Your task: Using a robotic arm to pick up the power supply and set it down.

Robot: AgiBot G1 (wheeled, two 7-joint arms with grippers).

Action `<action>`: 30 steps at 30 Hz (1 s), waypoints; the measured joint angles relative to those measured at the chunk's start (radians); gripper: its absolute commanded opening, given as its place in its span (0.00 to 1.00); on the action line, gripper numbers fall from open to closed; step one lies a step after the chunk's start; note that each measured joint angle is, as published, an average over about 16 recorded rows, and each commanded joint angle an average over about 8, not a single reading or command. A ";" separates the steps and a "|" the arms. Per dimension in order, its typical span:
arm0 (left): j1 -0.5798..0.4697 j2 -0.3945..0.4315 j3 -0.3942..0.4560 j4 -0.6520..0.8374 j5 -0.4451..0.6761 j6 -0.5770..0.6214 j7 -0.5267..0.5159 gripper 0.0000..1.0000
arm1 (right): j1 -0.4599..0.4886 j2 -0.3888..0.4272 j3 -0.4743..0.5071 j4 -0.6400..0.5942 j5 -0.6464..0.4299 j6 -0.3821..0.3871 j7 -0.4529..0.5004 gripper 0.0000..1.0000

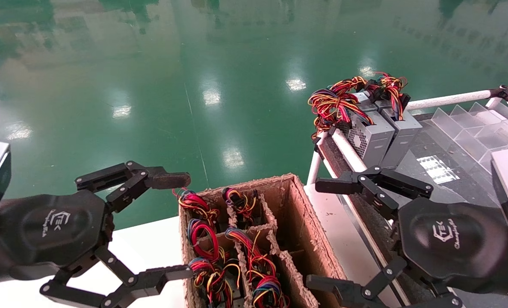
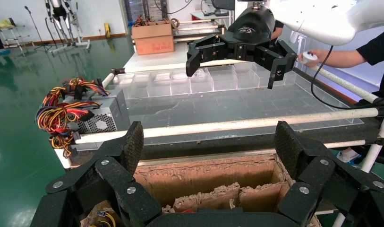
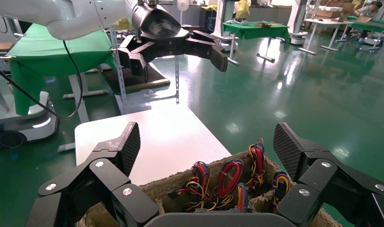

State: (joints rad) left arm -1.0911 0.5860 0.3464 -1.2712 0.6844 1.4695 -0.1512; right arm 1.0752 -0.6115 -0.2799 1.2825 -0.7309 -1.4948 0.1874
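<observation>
Left gripper [image 1: 179,224]: I see it hovering at the left edge of the cardboard box [image 1: 305,222], its two long fingers spread wide with nothing between them; its own wrist view [image 2: 209,151] looks past those fingers over the box's far wall.

Right gripper [image 1: 320,233]: I see it hovering at the right side of the same box, above the white table [image 1: 151,244] edge and the dark belt, fingers also wide apart and holding nothing; in its own wrist view [image 3: 206,144] the fingers frame the box's wire-filled cells.

Power supply [image 1: 371,137]: a grey metal box with a perforated grille, sitting on the dark conveyor surface [image 1: 425,147] to my right front, at its far left corner beside the white rail [image 1: 446,101]. A second grey unit [image 1: 401,132] stands touching it on its right. Bundles of red, yellow, orange and blue wires [image 1: 333,105] spill from their far ends. Neither gripper is touching it.

Cardboard box: brown, divided into cells, set between the two grippers; the left and middle cells hold more looped coloured wires [image 1: 207,239], and the right-hand cells look empty.

Clear dividers [image 1: 476,124]: a row of transparent partitions on the conveyor, to the right of the grey units.

Bystander: in the left wrist view a person's arm [image 2: 338,56] in a black sleeve reaches in behind the conveyor.
</observation>
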 measured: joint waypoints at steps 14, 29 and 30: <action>0.000 0.000 0.000 0.000 0.000 0.000 0.000 0.00 | 0.000 0.000 0.000 0.000 0.000 0.000 0.000 1.00; 0.000 0.000 0.000 0.000 0.000 0.000 0.000 0.00 | 0.000 0.000 0.000 0.000 0.000 0.000 0.000 1.00; 0.000 0.000 0.000 0.000 0.000 0.000 0.000 0.00 | 0.000 0.000 0.000 0.000 0.000 0.000 0.000 1.00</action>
State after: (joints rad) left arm -1.0911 0.5860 0.3464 -1.2712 0.6844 1.4695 -0.1512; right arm 1.0752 -0.6115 -0.2799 1.2825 -0.7309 -1.4948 0.1874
